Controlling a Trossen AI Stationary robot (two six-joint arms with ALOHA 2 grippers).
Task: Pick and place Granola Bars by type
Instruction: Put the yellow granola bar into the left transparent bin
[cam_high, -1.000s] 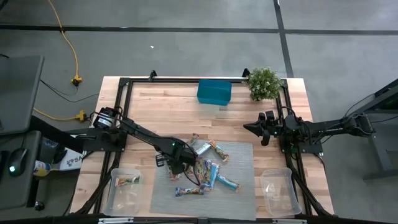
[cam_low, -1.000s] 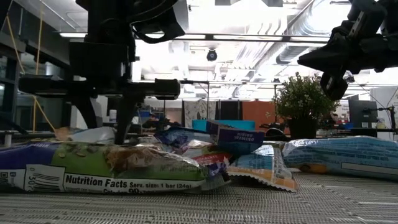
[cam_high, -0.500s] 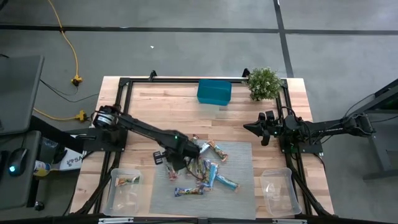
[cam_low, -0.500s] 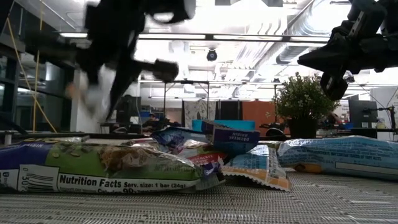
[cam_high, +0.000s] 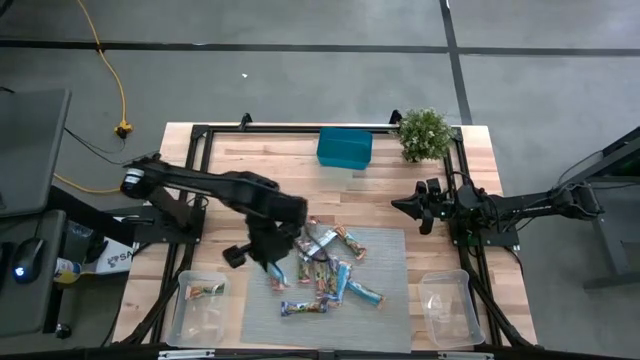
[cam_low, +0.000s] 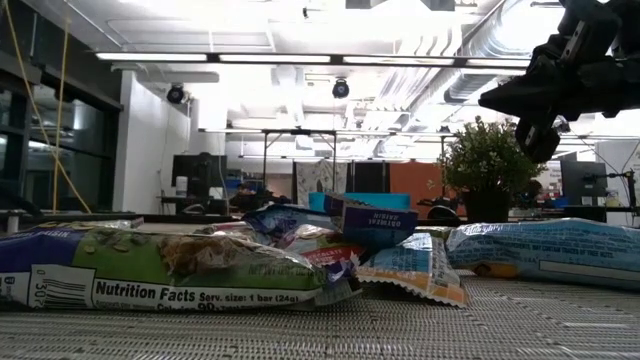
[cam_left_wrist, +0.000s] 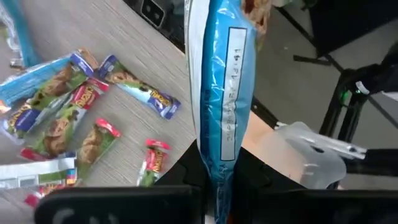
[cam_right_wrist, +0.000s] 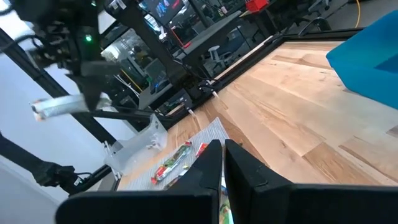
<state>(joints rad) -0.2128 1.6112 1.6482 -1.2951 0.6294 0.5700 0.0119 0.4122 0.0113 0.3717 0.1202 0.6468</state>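
Above the pile of bars (cam_high: 325, 270), the left end effector (cam_left_wrist: 217, 186) is pinching a light blue bar (cam_left_wrist: 219, 93) tight. I'd be carrying it level toward the left tub (cam_high: 447, 305), staying high over that pile.

Bar in left hand (cam_left_wrist: 214, 205): light blue wrapper (cam_left_wrist: 222, 93), white label strip
Loose bars (cam_high: 325, 270) beside it: blue, red, green, yellow
Desk (cam_high: 270, 170): pale wood
Box (cam_high: 344, 147): teal
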